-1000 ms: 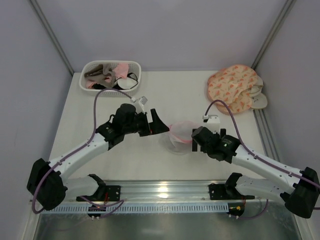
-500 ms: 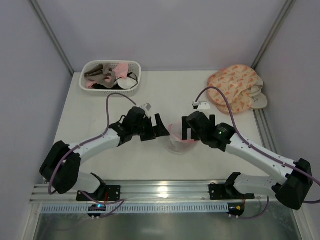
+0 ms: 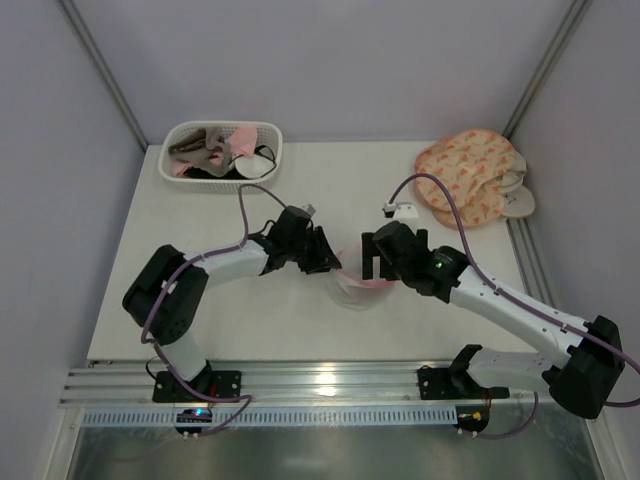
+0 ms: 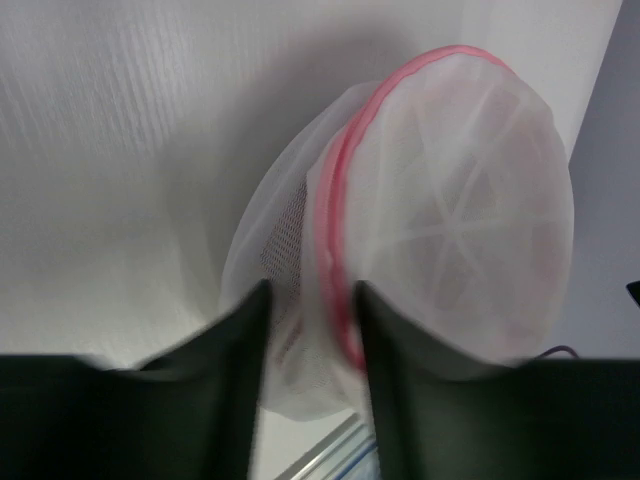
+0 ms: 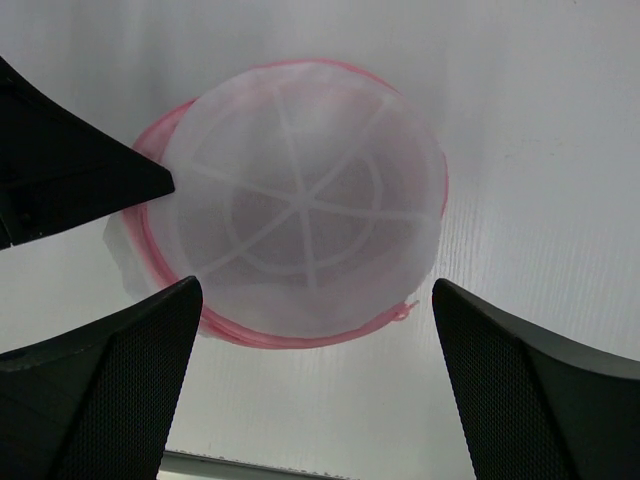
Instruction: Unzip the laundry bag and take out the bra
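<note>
The laundry bag is a small round white mesh pouch with a pink zipper rim, lying mid-table between both arms. In the left wrist view the laundry bag stands on edge, and my left gripper has its jaws drawn in on the mesh and pink rim at the bag's left edge. From above, the left gripper meets that edge. My right gripper hovers over the bag, open; in its own view the right gripper straddles the laundry bag without touching. The bra is hidden; only a dim shade shows through the mesh.
A white basket of mixed garments stands at the back left. A peach orange-patterned fabric piece lies at the back right by the wall post. A metal rail runs along the near edge. The left gripper's finger juts into the right wrist view.
The left arm reached right and its jaws narrowed from wide open onto the bag's left rim. The right arm swung in over the bag, then held still, open.
</note>
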